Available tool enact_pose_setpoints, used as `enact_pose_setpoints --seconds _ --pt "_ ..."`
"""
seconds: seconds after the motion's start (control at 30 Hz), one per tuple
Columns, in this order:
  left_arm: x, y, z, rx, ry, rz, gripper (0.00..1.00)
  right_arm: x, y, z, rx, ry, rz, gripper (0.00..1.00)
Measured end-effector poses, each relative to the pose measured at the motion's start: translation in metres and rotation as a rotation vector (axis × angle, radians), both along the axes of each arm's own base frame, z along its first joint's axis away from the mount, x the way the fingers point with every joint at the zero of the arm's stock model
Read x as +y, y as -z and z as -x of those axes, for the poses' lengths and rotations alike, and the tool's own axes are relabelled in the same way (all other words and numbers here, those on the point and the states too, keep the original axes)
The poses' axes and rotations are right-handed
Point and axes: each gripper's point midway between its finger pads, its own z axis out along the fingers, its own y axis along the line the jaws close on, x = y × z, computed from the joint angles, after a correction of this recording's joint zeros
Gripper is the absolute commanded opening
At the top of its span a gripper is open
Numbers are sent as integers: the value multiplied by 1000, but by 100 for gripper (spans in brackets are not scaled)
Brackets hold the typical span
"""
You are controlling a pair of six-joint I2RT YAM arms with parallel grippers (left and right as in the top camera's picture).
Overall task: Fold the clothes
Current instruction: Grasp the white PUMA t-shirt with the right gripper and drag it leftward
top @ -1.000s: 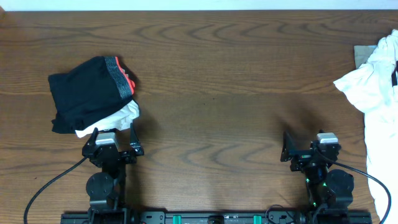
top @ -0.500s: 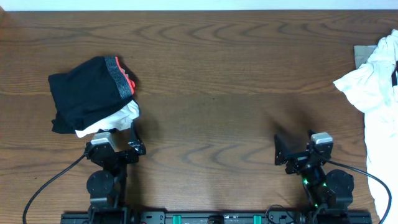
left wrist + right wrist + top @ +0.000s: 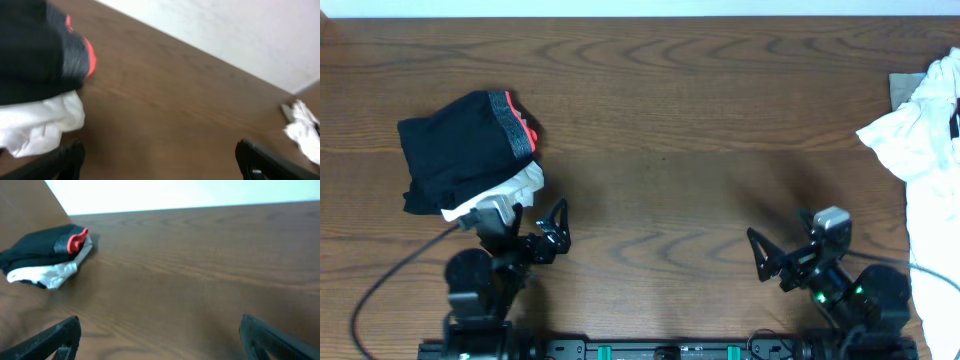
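A folded stack, a black garment with a grey and red waistband (image 3: pixel 460 148) on a white garment (image 3: pixel 515 187), lies at the table's left. It also shows in the left wrist view (image 3: pixel 30 50) and the right wrist view (image 3: pixel 42 247). A loose pile of white clothes (image 3: pixel 925 140) lies at the right edge and shows small in the left wrist view (image 3: pixel 302 131). My left gripper (image 3: pixel 556 231) is open and empty, just right of the stack; its fingers frame bare wood (image 3: pixel 160 165). My right gripper (image 3: pixel 760 257) is open and empty, left of the white pile, over bare wood (image 3: pixel 160 340).
A grey flat piece (image 3: pixel 902 90) lies under the white pile's top at the far right. The brown wooden table (image 3: pixel 660 120) runs to a pale wall at the back. Black cables trail from both arm bases at the front edge.
Both grippers have swung out from their bases toward the table's middle: the left one to the right, the right one to the left. The clothes have not moved.
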Motion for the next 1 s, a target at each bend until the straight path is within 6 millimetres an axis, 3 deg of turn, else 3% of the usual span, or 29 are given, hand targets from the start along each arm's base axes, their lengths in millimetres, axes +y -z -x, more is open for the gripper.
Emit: enact_pose_setpoints --seconds 0.07,0.2,0.3,0.47,0.6,0.73,1.0 --pt "-1 -26 2 20 10 -14 98 -1 -12 -3 66 7 6 99" --pt "0 -67 4 127 13 -34 98 -2 -16 -14 304 16 16 99" --pt "1 -86 6 235 18 -45 98 3 -24 -26 438 -8 7 99" --pt "1 -92 8 418 26 -40 98 21 -43 -55 511 -114 -46 99" --pt "-1 -67 11 570 39 -31 98 19 -35 -73 596 -97 -41 99" --pt "0 -51 6 644 52 -42 98 -9 -19 -93 739 78 38 99" --pt "1 -38 8 713 65 -63 98 -119 -8 -159 870 521 162 96"
